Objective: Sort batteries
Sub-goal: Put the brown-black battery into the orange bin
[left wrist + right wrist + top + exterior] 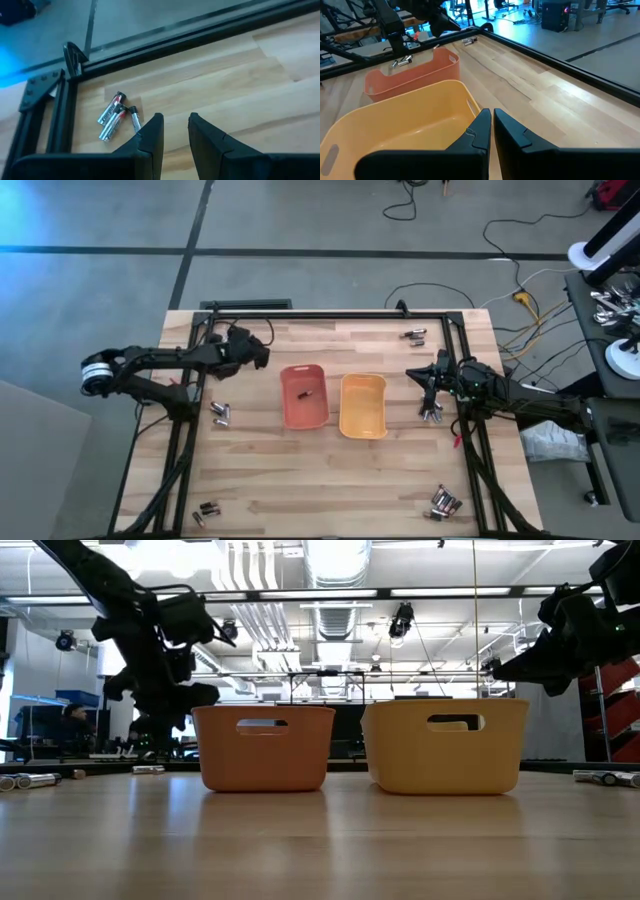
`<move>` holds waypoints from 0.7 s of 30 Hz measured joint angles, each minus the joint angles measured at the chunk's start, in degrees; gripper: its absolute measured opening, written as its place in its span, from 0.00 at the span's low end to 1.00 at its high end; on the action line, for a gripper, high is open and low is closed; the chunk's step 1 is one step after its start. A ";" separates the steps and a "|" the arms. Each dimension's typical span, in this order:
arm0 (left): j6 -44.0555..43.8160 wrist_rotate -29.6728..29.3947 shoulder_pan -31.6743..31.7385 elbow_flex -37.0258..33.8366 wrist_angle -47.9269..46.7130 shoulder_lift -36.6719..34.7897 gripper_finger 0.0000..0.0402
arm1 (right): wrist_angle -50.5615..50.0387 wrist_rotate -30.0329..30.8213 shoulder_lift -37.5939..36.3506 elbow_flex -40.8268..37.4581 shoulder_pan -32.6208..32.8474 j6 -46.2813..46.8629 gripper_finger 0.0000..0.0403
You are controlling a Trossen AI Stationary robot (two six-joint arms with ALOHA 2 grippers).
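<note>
Bare tabletop point(320, 840) up front, one cell in the orange tray point(304, 395), yellow tray point(363, 406) empty, batteries point(220, 414) scattered around; left gripper point(175, 131) parted, right gripper point(492, 125) nearly closed, holding nothing — barely started.

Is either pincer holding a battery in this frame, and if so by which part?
Nothing is held. The left pincer is open and empty above the table. The right pincer, by the yellow tray, has its fingers nearly together with nothing visible between them.

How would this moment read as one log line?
left pincer: open, empty | right pincer: right of yellow tray | orange tray: one battery
</note>
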 joint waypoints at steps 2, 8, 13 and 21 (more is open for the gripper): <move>-0.63 0.10 1.06 0.00 0.28 0.22 0.18 | 0.07 0.00 0.00 0.00 0.00 -0.17 0.03; 1.91 2.60 4.24 -0.09 2.85 1.37 0.24 | 0.45 0.00 -0.02 0.00 0.02 0.44 0.03; 7.04 8.88 4.79 -1.50 11.64 3.51 0.32 | 8.64 -1.07 -0.03 0.02 0.05 7.62 0.03; 16.96 16.10 5.17 -1.40 25.53 7.25 0.36 | 13.87 13.76 5.14 1.66 0.00 14.83 0.03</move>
